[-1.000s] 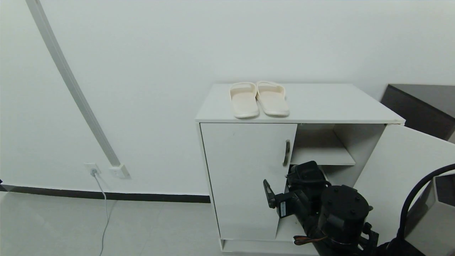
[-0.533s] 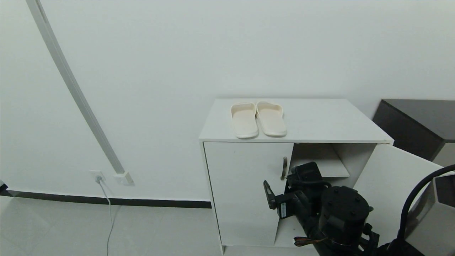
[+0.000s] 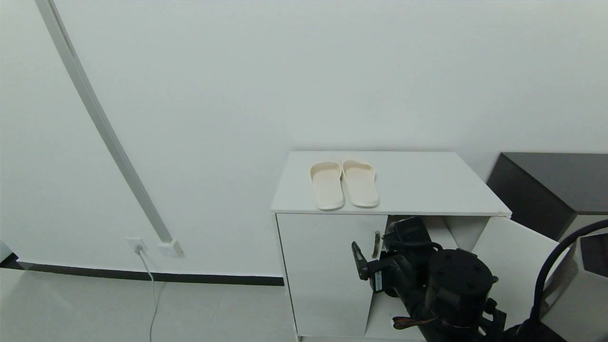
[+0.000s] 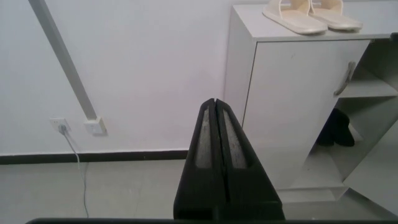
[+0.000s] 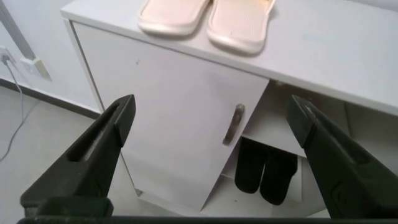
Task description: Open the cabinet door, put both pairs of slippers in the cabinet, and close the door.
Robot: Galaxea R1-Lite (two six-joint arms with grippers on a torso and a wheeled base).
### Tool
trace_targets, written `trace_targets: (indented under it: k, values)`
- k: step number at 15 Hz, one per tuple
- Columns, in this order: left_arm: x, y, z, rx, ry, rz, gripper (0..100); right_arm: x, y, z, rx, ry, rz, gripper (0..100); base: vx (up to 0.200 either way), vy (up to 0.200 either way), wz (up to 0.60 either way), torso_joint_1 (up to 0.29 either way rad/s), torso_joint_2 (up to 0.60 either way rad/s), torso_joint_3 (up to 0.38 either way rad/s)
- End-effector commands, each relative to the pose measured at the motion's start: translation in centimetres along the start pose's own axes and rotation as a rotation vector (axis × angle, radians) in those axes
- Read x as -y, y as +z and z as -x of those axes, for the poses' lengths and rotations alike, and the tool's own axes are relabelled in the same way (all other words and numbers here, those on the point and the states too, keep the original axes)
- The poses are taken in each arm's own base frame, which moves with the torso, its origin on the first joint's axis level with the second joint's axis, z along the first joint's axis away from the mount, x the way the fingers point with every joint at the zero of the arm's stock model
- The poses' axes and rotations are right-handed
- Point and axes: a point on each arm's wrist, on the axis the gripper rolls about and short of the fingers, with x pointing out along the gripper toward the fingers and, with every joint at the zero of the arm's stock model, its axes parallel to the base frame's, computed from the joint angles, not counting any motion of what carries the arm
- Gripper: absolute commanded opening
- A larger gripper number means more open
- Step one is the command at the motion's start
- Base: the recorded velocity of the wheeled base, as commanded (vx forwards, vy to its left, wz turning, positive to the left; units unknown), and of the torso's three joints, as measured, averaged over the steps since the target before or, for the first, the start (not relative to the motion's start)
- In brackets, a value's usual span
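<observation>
Head view first: where is the pale pair of slippers (image 3: 344, 184)?

On top of the cabinet (image 3: 327, 280), over its left half and near the front edge. The two lie side by side, touching. Their long axis runs front to back, straps toward the wall and heels toward the robot.

And the other pair?

The dark slippers (image 5: 264, 171) stand inside on the lower shelf. The right door (image 3: 520, 256) hangs open beside them. The left door is closed, its handle (image 3: 377, 242) at the inner edge.

Which arm is closer to the pale pair?

The right one, I judge. The right gripper (image 5: 210, 112) has its fingers spread wide with nothing between them. It sits low in front of the cabinet, about level with the handle. The pale pair lies above it and a little to the robot's left. The left gripper (image 4: 216, 143) has its fingers pressed together, empty, and seems to stand farther back from the cabinet.

So what does the coming move turn on?

Height, mostly. The right gripper is below the top's edge, so it must rise first. Then it can meet the heels, with the fingers set across the slippers' long axis.
</observation>
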Motion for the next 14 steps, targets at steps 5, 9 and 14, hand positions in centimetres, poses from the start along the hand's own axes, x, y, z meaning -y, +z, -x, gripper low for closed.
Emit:
trace_targets:
  k: [5,9,14]
  values:
    - [0.0,0.0,0.0,-0.001,0.0,0.0,0,-0.4,-1.1,-0.7,0.007,0.0,0.001,100,0.0,0.0,0.0,0.182,-0.39,-0.217]
    - [0.0,0.0,0.0,-0.001,0.0,-0.002,0,-0.4,1.9,-3.8,-0.02,-0.043,-0.042,100,0.0,0.0,0.0,0.137,-0.29,-0.152]
    - [0.0,0.0,0.0,-0.004,-0.001,-0.003,0,-1.4,8.4,-5.8,-0.146,-0.053,-0.196,100,0.0,0.0,0.0,0.0,0.0,0.0]
